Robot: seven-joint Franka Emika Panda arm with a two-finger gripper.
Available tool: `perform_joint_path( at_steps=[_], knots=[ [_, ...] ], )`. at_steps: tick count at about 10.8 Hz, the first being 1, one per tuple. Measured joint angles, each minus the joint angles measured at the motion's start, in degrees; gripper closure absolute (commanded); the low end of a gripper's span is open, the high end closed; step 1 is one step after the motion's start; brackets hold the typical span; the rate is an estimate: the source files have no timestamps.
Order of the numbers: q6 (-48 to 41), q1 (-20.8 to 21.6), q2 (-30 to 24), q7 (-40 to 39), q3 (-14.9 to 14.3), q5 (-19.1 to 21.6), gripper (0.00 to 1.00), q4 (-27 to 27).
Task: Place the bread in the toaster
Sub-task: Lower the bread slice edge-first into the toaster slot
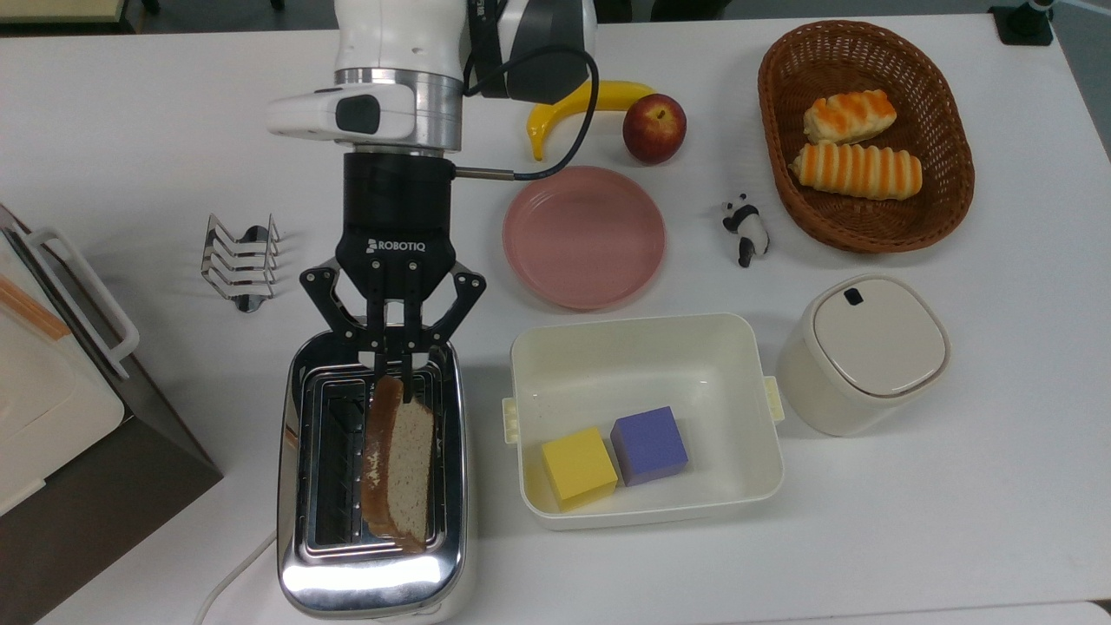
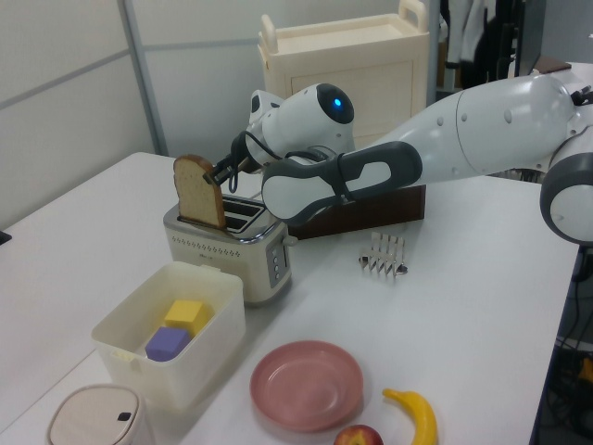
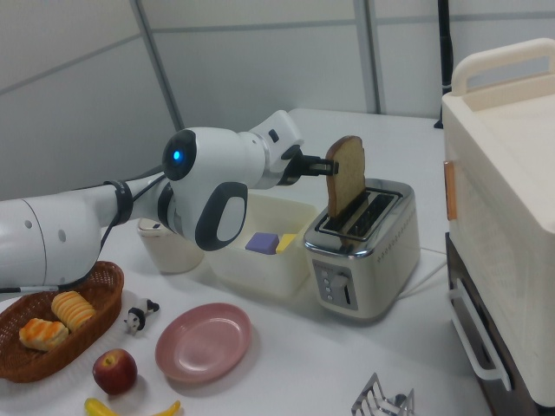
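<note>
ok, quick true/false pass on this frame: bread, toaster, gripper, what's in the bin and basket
1. The gripper is shut on the bread. True.
2. The bread is fully down in the toaster. False: most of the slice stands above the slot, its lower end in the slot on the top view's right.
3. The white bin holds a yellow block and a purple block. True.
4. The pink plate has an apple on it. False: the plate is bare; the apple sits on the table beside the banana.
5. The basket holds two rolls. True.
</note>
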Motion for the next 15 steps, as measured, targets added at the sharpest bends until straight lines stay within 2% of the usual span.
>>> perform_joint_path(
  at_steps=[6, 12, 15],
  knots=[
    [0.0, -0.82, -0.26, -2.96, -0.01, 0.0, 0.85, -0.15],
    [-0.04, 0.04, -2.38, -4.05, 0.43, -0.01, 0.85, -3.81],
    [-0.05, 0.12, -2.59, -4.05, 2.3, -0.01, 0.85, -4.52]
  ],
)
